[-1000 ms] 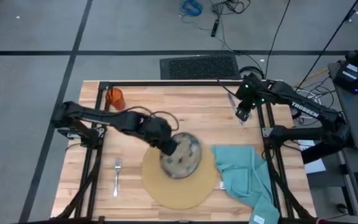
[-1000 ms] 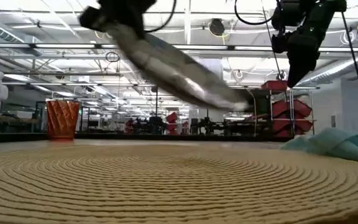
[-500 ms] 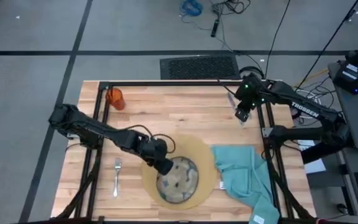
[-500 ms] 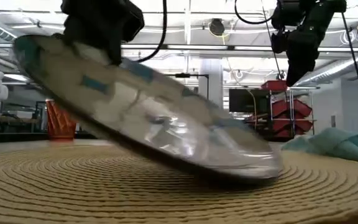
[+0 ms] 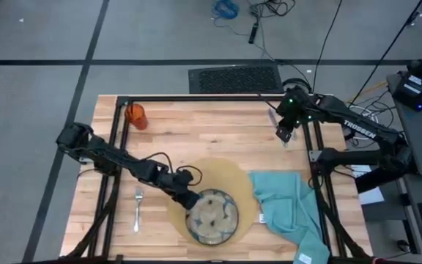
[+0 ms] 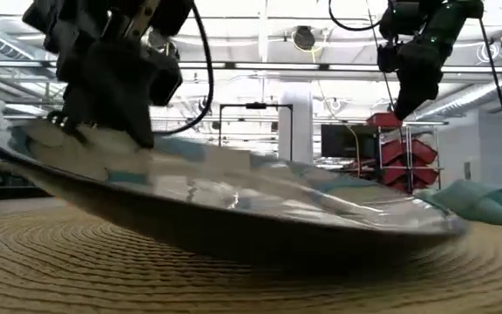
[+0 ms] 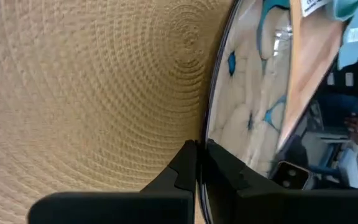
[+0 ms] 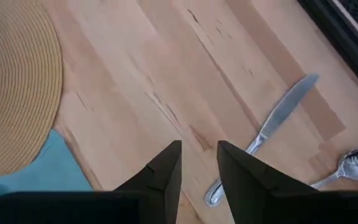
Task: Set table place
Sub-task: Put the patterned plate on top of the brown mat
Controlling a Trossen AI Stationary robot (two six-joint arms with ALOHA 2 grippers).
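Over the last second the speckled grey-green round plate (image 5: 212,216) has come down from mid-air onto the round tan woven mat (image 5: 229,176) near the light wooden desk's (image 5: 218,132) front edge, one rim still raised. Placement looks nearly done. The left tool (image 5: 189,202), arm stretched low across, pinches the plate's rim. The right tool (image 5: 284,134) hovers narrowly parted, empty, near the back-right corner.

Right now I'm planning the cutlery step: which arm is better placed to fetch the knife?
Likely the right. The right gripper hangs above the knife with its fingers slightly apart and nothing between them. The left gripper is shut on the plate, tilted over the mat.
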